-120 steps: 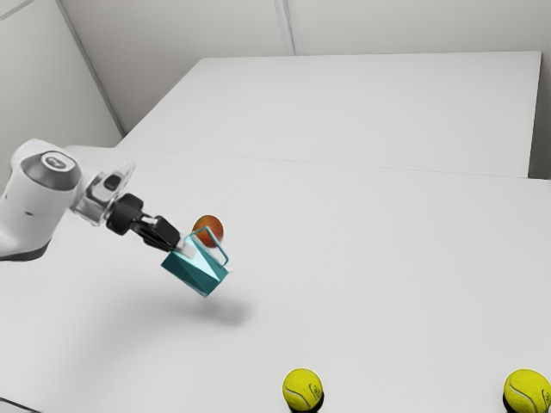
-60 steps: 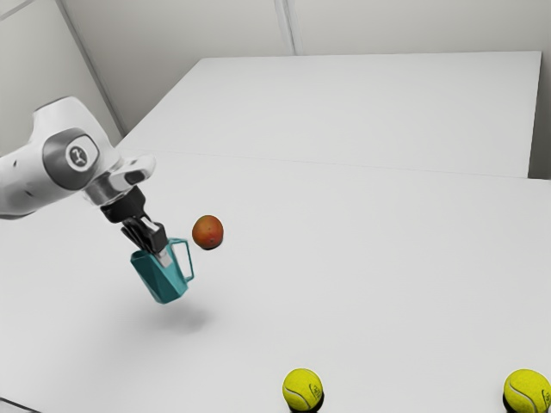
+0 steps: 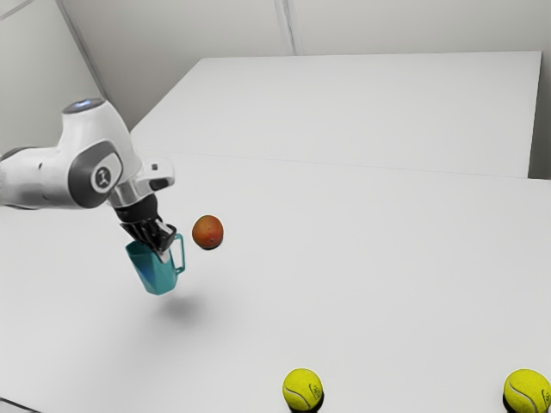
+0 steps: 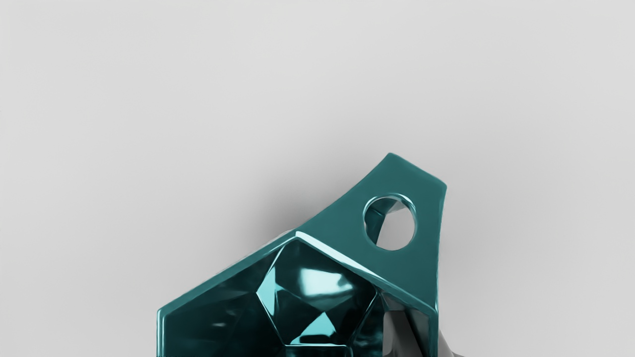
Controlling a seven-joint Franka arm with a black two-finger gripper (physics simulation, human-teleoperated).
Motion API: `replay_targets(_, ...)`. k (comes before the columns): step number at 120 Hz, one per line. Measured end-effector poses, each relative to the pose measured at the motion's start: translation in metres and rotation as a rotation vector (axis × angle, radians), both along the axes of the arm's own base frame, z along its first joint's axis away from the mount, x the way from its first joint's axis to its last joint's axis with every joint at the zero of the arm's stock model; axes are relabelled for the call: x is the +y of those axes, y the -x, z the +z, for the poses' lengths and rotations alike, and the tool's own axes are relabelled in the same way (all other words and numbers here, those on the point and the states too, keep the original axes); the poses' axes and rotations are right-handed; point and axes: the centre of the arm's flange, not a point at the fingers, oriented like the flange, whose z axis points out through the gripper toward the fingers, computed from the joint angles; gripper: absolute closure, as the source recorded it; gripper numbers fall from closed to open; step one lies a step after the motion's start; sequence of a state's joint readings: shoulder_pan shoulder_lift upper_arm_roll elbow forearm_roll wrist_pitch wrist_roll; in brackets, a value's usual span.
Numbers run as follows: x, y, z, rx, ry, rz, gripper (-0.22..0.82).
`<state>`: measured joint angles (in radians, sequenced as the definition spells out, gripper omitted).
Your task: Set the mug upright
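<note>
Jaws were closed on the wall of the teal, faceted, glossy mug (image 3: 155, 268) on its handle side: one dark grey finger (image 4: 396, 333) was inside the cup, the other finger (image 4: 446, 348) outside, with only the thin wall between them, so the gap was small. The mug hung just below the jaws, mouth up but leaning, its open end tipped toward the exterior view's left. The angular teal handle (image 3: 181, 255) stuck out beside the jaws, on the exterior view's right.

Beneath the jaws and mug, a soft shadow (image 3: 179, 311) lay apart from the base, so the mug was off the plain white tabletop (image 3: 387, 258). The white and grey arm (image 3: 96, 172) came down to the jaws from the exterior view's left.

Near the jaws, past the handle, a round reddish-orange fruit (image 3: 207, 232) sat on the tabletop, not touching the mug. Well apart from the jaws, toward the exterior view's lower right, was a yellow-green fuzzy tennis ball (image 3: 303, 390); a second tennis ball (image 3: 527, 393) was farther still.

Progress: grasp and lift in place, mug mostly righted, not yet standing. Left, by my judgement: take out the remaining lean, lower until the base was flat on the tabletop, open the jaws, back off. Letting go while it leaned could have tipped it over.
</note>
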<state>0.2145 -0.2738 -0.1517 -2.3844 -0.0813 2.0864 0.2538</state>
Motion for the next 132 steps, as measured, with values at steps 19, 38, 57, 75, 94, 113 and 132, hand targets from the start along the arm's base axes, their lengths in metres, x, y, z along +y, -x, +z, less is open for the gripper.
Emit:
replay_targets(19, -0.004, -0.005, -0.012, -0.025, -0.043, 0.028, 0.79)
replay_targets(38, -0.005, -0.007, -0.025, -0.051, -0.068, 0.061, 0.79)
replay_targets(57, -0.009, -0.003, -0.037, -0.075, -0.08, 0.086, 0.79)
replay_targets(75, -0.01, -0.005, -0.037, -0.115, -0.101, 0.099, 0.79)
replay_targets(94, -0.012, -0.01, -0.042, -0.137, -0.114, 0.106, 0.79)
replay_targets(113, -0.015, -0.013, -0.05, -0.14, -0.116, 0.117, 0.79)
replay_targets(132, -0.018, -0.015, -0.056, -0.137, -0.114, 0.131, 0.79)
